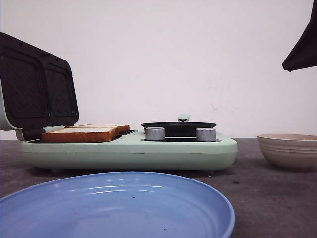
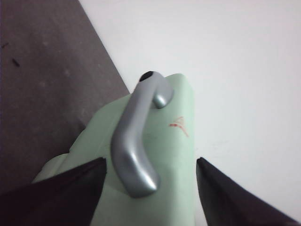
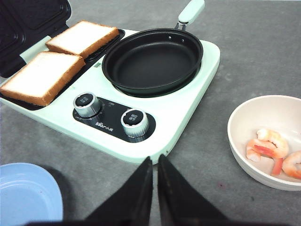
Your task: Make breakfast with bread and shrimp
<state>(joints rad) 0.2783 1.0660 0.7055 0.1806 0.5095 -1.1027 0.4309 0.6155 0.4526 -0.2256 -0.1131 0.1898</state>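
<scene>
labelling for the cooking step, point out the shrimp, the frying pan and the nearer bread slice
shrimp (image 3: 268,147), right wrist view, on the pink body in the bowl
frying pan (image 3: 153,63), right wrist view, on its bare black floor
nearer bread slice (image 3: 40,75), right wrist view, on the pale top face

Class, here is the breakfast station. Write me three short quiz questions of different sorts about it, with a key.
1. True or false: the black round frying pan holds shrimp.
2. Multiple choice: the two square slices of white bread lie on (A) the blue plastic plate, (B) the toaster plate of the mint-green breakfast maker, (C) the table.
3. Fill in: the pink-orange curved shrimp lie in the beige round ____.

Key
1. False; the pan is empty.
2. B
3. bowl
</scene>
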